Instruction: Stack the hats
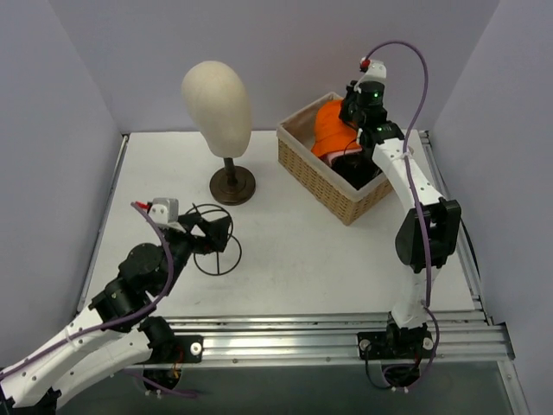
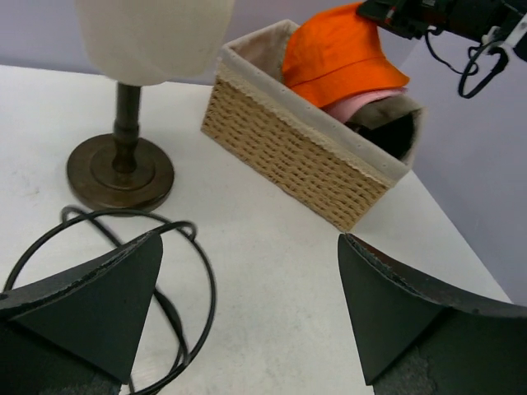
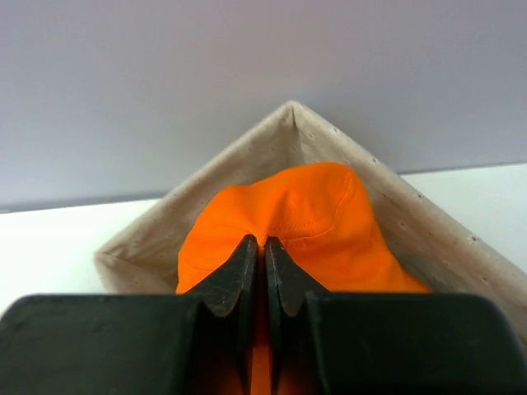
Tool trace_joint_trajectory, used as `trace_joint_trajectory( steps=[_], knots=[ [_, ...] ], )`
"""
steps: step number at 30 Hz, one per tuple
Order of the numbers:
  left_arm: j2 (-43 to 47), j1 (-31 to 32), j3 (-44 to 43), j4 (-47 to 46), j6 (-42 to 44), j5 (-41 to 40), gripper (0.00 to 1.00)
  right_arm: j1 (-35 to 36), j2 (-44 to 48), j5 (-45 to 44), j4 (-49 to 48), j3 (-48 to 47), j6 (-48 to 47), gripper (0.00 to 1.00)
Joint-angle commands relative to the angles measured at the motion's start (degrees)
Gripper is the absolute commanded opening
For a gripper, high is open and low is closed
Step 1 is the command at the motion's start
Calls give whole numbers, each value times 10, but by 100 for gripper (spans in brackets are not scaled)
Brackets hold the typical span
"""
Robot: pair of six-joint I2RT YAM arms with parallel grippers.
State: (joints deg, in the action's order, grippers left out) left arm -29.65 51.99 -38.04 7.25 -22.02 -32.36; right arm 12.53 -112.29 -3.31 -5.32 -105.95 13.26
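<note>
Right end effector (image 3: 264,240) pinching the orange bucket hat (image 3: 317,218) in the wicker basket (image 1: 321,180), left end effector (image 2: 251,239) hovering, fingers apart, over the worktop (image 1: 294,259).

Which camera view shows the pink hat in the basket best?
The left wrist view: the pink hat lies beneath the orange hat in the basket. The top view does not show it clearly; the right wrist view shows only the orange hat.

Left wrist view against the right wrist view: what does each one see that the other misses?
Only left wrist: the mannequin head on its stand, a black wire frame, a pink hat and the open left gripper. Only right wrist: a close view of the right gripper pinched shut on orange fabric. Both: the orange hat in the wicker basket.
</note>
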Motion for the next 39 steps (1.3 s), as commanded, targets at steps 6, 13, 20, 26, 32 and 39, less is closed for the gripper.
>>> trace_joint_trajectory(
  steps=[6, 13, 20, 26, 32, 39],
  knots=[
    [-195, 4, -200, 17, 14, 130, 97, -10, 77, 18, -22, -51, 40, 0],
    [-307, 9, -266, -41, 17, 152, 97, -22, 76, 3, -89, -24, 107, 0],
    [-336, 10, -278, -30, 21, 137, 97, -25, 82, 30, -152, 6, 107, 0],
    [-337, 10, -271, -79, 42, 152, 97, -9, 116, 35, -113, -29, 138, 0],
    [-417, 10, -319, -146, 111, 200, 92, -7, 160, -4, -73, -17, 191, 0],
    [-511, 13, -394, -199, 203, 247, 82, -5, 204, -9, -91, 49, 254, 0]
  ],
)
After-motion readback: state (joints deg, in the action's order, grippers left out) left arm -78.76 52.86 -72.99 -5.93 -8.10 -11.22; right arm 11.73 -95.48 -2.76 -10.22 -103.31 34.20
